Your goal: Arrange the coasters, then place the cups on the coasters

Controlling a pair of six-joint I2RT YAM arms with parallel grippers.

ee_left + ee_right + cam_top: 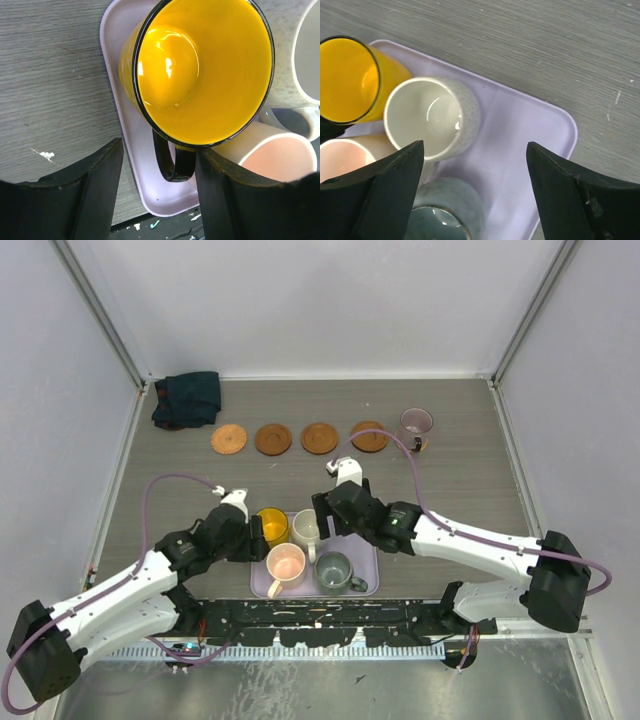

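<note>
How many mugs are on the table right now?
5. In the lilac tray: yellow mug, white mug, pink mug, grey-green mug. The purple mug stands at the right end of the coaster row. None seems hidden.

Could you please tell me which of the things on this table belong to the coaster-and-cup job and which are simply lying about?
Part of the job:
- coasters in the far row
- yellow mug
- white mug
- pink mug
- grey-green mug
- purple-grey mug

Just lying about:
- dark cloth in the far left corner
- lilac tray, holding four mugs
</note>
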